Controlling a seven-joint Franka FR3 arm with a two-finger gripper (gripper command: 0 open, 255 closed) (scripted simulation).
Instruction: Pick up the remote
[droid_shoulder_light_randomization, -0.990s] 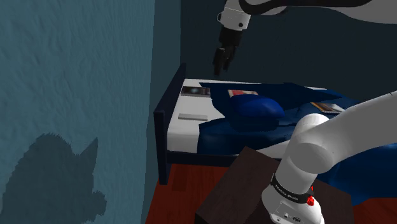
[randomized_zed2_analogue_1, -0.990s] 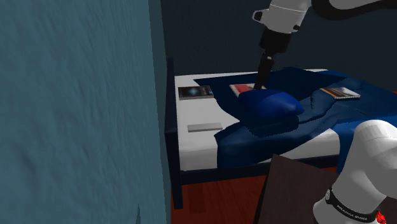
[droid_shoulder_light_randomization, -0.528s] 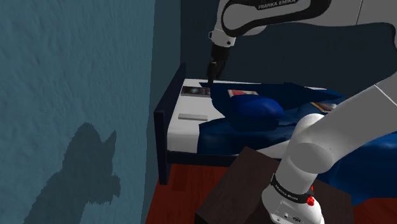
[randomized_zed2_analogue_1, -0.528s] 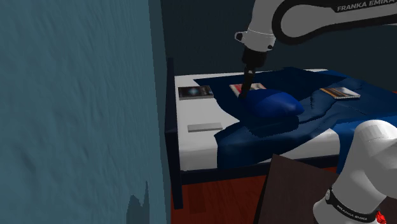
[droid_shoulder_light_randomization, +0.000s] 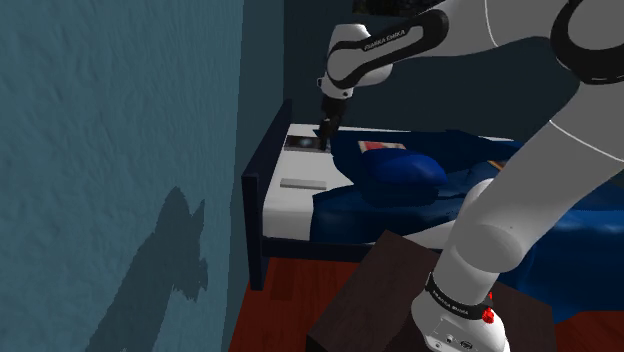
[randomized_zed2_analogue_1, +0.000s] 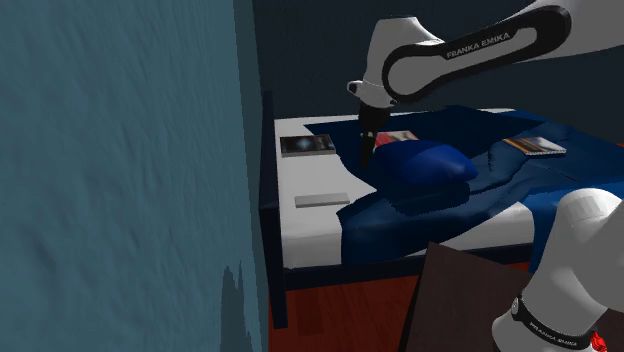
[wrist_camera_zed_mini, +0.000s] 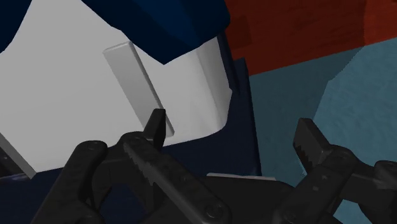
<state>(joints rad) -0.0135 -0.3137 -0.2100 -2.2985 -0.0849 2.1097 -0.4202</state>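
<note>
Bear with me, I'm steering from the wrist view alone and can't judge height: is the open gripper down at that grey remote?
Observer: No. In the second exterior view the gripper hangs above the bed, apart from the remote.
Operator: Anything nearby I could hit?
Observer: A blue pillow lies on the blanket, on that view's right of the gripper.
Operator: Anything else lying about?
Observer: A dark magazine lies flat on the bed, behind the remote as the shoulder view sees it.
</note>
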